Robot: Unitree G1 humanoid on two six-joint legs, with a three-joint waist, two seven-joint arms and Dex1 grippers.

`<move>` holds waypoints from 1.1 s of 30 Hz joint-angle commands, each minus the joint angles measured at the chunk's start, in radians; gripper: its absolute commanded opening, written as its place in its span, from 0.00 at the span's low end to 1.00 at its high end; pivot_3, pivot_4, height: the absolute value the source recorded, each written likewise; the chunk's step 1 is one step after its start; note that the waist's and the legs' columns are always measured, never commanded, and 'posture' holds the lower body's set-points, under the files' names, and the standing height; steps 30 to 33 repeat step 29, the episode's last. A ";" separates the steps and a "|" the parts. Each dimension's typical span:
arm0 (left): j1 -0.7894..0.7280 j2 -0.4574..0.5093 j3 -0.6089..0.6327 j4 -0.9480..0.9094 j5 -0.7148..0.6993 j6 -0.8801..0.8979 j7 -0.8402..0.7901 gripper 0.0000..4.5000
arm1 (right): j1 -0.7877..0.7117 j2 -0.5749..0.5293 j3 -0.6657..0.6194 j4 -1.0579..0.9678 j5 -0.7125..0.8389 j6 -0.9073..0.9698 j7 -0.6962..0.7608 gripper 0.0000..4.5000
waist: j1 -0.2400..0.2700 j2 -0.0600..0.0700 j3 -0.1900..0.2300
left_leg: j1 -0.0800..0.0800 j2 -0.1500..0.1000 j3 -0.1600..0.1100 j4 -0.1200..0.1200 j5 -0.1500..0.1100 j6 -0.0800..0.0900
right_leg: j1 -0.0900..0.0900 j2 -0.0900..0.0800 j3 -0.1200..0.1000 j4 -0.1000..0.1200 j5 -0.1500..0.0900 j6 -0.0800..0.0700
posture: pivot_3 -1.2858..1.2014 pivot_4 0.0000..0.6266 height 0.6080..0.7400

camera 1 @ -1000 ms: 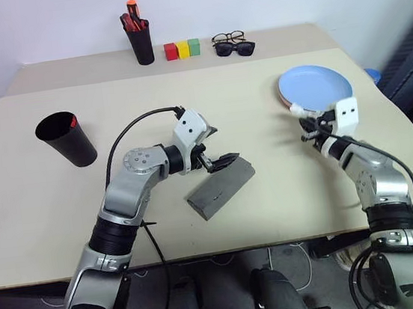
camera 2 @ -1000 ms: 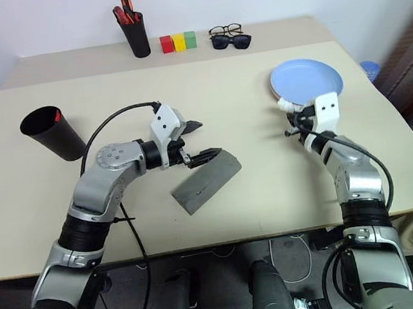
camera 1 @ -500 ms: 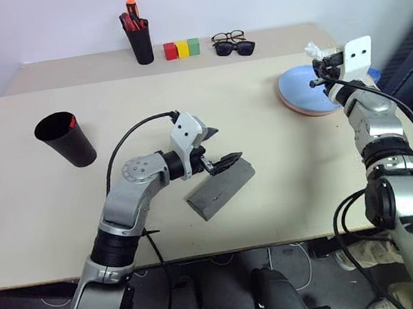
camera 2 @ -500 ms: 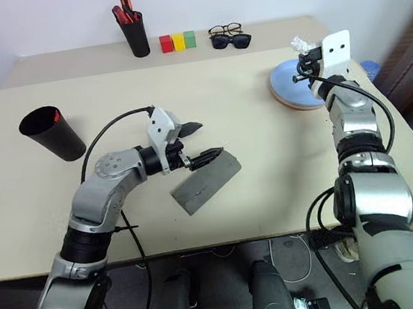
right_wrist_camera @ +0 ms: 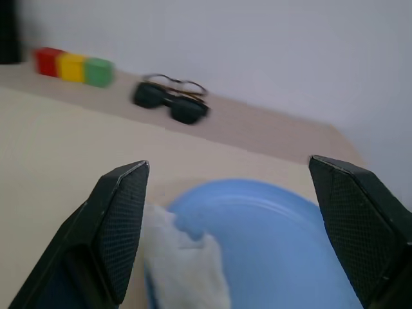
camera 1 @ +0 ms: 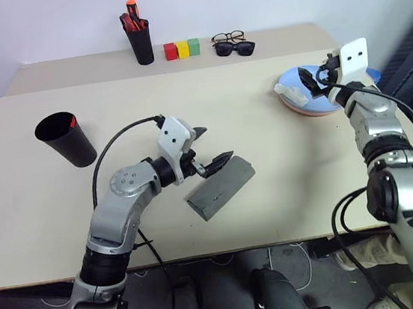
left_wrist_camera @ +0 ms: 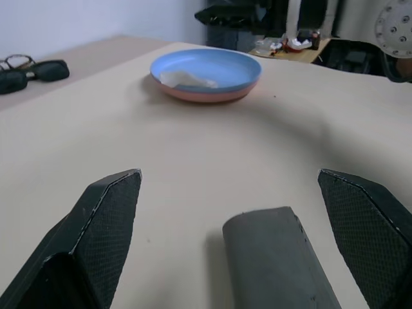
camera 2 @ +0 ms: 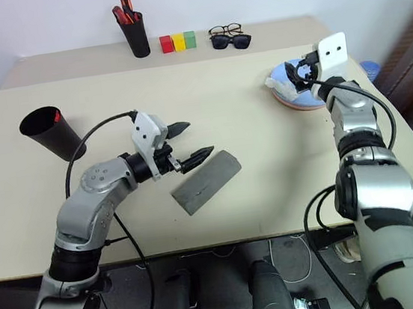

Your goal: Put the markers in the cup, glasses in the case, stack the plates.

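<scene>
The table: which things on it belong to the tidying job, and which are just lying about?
Job: tapered black plastic cup holding a red marker; oblong grey case; wire-rimmed glasses; blue plate on pink plate.

Lying about: black pen holder; coloured blocks; dark sunglasses.

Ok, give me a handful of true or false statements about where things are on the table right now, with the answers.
1. The blue plate sits on top of the pink plate. True.
2. The grey case stands open. False: it lies shut on the table.
3. The wire-rimmed glasses are inside the case. False: they lie at the table's far edge, beside the dark sunglasses.
4. The left gripper has its fingers spread, with nothing between them. True.
5. The black cup stands next to the coloured blocks. False: it stands far from them, near the left side; the pen holder is beside the blocks.
</scene>
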 commanded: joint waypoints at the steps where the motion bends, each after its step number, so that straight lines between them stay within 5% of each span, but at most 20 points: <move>1: 0.022 -0.014 0.030 -0.017 -0.008 -0.076 0.015 1.00 | 0.195 -0.019 -0.003 -0.415 0.128 0.156 0.150 0.88 | 0.005 0.000 0.000 | 0.000 0.000 0.000 0.000 0.000 0.000 | 0.000 0.000 0.000 0.000 0.000 0.000 | 0.52 0.24 1.00; 6: 0.115 -0.002 0.092 -0.015 -0.016 -0.165 0.020 1.00 | 0.595 -0.085 -0.054 -1.015 0.290 0.497 0.178 0.88 | 0.005 0.002 -0.001 | 0.000 0.000 0.000 0.001 0.000 0.000 | 0.000 0.000 0.000 0.001 -0.001 -0.001 | 0.52 0.24 1.00; 10: 0.219 0.051 0.136 -0.070 -0.030 -0.175 0.008 1.00 | 0.821 -0.131 -0.140 -1.229 0.365 0.634 0.163 0.88 | 0.000 0.002 -0.001 | 0.002 0.001 0.000 0.001 0.000 0.000 | 0.000 0.000 0.000 0.001 -0.002 -0.004 | 0.52 0.24 1.00; 18: 0.443 0.099 0.263 -0.160 -0.034 -0.262 0.036 1.00 | 1.091 -0.116 -0.270 -1.379 0.359 0.644 0.107 0.88 | 0.003 0.002 -0.001 | 0.002 0.001 0.001 0.002 -0.001 -0.001 | 0.001 -0.002 0.000 -0.001 -0.004 -0.001 | 0.52 0.24 1.00; 33: 0.517 0.173 0.287 -0.126 -0.053 -0.320 -0.037 1.00 | 1.177 -0.114 -0.288 -1.372 0.352 0.600 0.109 0.88 | 0.004 0.002 -0.002 | 0.000 0.000 0.002 0.001 -0.002 -0.003 | 0.000 -0.003 -0.001 -0.004 -0.004 -0.001 | 0.52 0.24 1.00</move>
